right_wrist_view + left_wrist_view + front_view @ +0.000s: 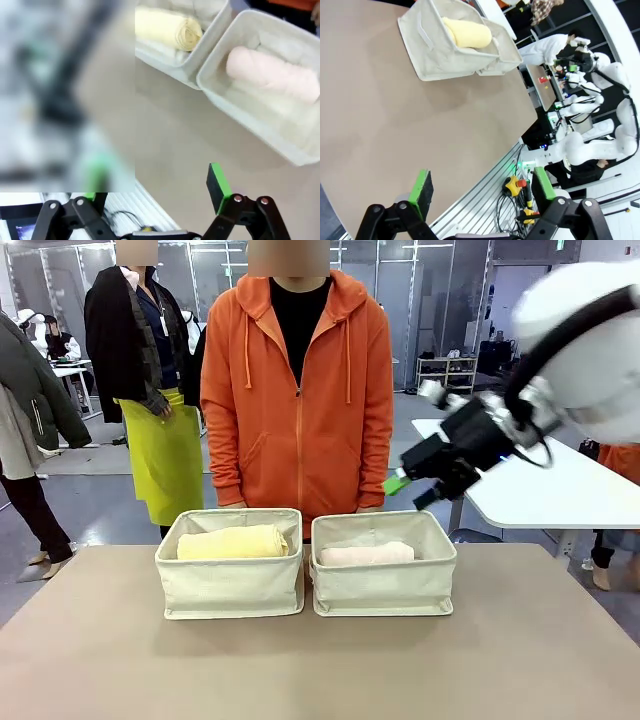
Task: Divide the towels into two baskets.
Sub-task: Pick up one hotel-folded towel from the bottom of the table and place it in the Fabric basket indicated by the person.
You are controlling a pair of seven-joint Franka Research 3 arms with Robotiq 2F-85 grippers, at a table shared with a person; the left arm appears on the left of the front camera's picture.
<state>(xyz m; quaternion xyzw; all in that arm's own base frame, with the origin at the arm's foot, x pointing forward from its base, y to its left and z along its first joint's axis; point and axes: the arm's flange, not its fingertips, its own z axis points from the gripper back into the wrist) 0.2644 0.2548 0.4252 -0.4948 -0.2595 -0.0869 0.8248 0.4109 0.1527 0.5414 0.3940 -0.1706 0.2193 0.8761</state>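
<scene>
Two cream baskets stand side by side at the middle of the table. The left basket (230, 585) holds a pale yellow towel (232, 542). The right basket (384, 588) holds a pale pink towel (366, 554). My right gripper (410, 492) hangs open in the air above and to the right of the right basket, holding nothing. Its wrist view looks down on the yellow towel (165, 27) and the pink towel (272, 75), with the right gripper (155, 187) open over bare tabletop. My left gripper (482, 187) is open and empty, far from the basket (430, 45) with the yellow towel (467, 32).
A person in an orange hoodie (297, 400) stands close behind the baskets. A white table (540, 485) lies beyond the right arm. The table's near edge carries a metal rail, cables and a yellow stop button (512, 185). The tan tabletop (320, 670) in front of the baskets is bare.
</scene>
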